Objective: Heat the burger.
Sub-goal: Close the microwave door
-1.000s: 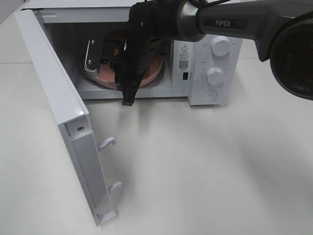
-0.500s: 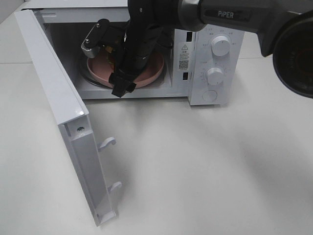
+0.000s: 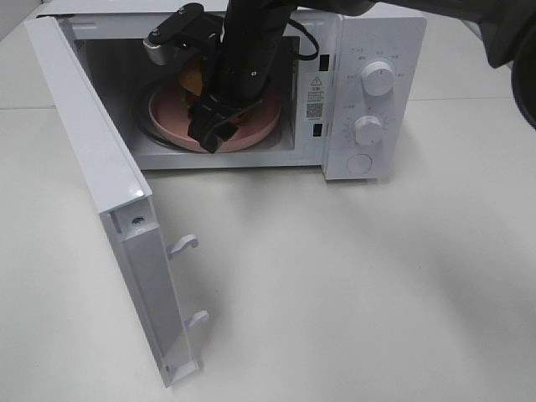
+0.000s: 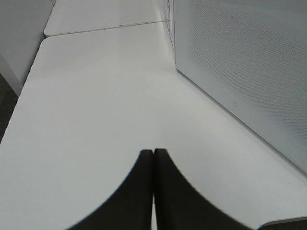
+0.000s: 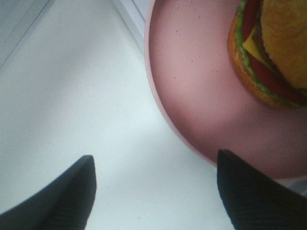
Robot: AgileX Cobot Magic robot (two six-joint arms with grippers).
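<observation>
Right hand (image 5: 153, 160) gapes beside burger (image 5: 276, 48) sitting bun-up on plate (image 5: 192, 81).

A white table (image 3: 360, 285) carries a white microwave (image 3: 335, 117), its door (image 3: 92, 142) open.

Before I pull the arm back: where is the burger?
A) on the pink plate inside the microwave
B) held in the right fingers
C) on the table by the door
A: the burger lies on the pink plate inside the microwave, and the right fingers stand open and empty.
</observation>
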